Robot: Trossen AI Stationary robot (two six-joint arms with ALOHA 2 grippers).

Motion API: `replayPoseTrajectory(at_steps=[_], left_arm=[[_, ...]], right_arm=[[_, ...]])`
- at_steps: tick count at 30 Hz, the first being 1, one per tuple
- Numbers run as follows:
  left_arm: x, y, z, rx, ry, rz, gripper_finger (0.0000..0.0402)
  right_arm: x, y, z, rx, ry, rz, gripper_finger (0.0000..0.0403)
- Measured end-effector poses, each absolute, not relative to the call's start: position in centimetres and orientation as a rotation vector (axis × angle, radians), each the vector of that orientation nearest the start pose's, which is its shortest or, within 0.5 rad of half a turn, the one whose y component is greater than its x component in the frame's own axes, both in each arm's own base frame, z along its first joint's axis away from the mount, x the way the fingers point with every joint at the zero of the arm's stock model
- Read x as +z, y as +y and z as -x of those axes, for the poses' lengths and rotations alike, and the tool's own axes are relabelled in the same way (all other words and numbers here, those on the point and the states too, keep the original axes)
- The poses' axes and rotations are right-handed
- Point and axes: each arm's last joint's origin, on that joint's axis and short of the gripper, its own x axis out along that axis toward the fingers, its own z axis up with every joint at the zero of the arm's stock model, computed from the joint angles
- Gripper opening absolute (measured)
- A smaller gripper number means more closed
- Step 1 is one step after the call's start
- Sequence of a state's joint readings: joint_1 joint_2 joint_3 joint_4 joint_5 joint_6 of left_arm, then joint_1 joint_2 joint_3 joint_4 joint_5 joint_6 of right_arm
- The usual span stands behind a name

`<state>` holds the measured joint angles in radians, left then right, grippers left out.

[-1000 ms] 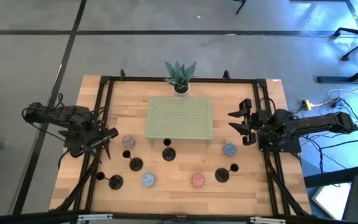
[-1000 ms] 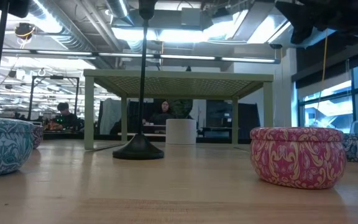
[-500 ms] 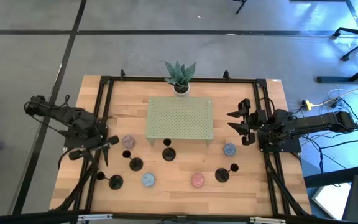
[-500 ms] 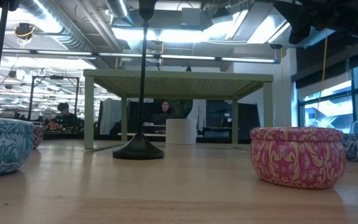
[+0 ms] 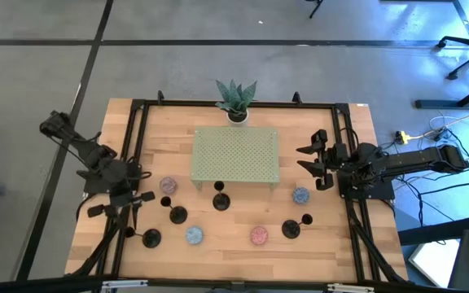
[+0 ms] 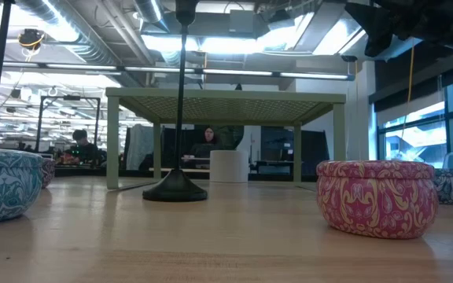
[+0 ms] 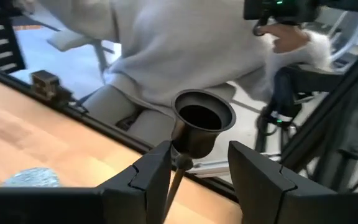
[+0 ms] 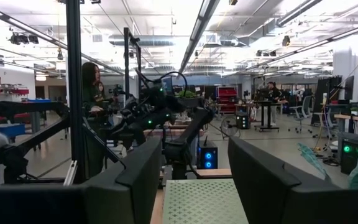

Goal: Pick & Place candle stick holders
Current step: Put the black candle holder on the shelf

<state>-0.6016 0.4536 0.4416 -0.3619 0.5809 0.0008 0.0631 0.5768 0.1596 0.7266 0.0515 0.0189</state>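
Because the candle stick holder (image 7: 194,124) looks rigid, top-heavy and slick, grip its thin stem; your left tool (image 7: 194,171) stands apart around it, unclamped.

In the low view, the top edge cuts off the cup of the nearest candle stick holder (image 6: 177,161), leaving only base and stem. In the left wrist view, the stem of a holder (image 7: 194,127) drops out of view between the left gripper (image 7: 197,180) fingers; contact cannot be confirmed. The person (image 7: 185,56) beyond the table is cropped and blurred.
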Motion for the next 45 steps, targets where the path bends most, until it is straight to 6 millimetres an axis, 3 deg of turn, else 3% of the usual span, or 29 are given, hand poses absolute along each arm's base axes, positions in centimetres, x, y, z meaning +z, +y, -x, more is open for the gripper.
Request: replayPoseTrajectory(at_steps=[19,27,31,40,45], left_arm=[[24.5,-8.7,-9.3,-1.118,0.345,-0.026,0.0153],[24.4,-8.8,-9.6,-1.070,0.354,-0.034,0.0107],[24.5,-8.8,-9.6,-1.074,0.340,-0.031,0.0103],[25.6,-8.8,-9.9,-1.004,0.274,0.064,0.0111],[27.3,-8.6,-9.9,-0.946,0.235,0.107,0.0111]], right_arm=[[23.5,0.7,-13.8,0.015,-0.336,-0.038,0.0190],[23.5,0.7,-13.8,0.015,-0.336,-0.038,0.0190],[23.5,0.7,-13.8,0.015,-0.336,-0.038,0.0190],[23.5,0.7,-13.8,0.015,-0.336,-0.038,0.0190],[23.5,0.7,-13.8,0.015,-0.336,-0.038,0.0190]])
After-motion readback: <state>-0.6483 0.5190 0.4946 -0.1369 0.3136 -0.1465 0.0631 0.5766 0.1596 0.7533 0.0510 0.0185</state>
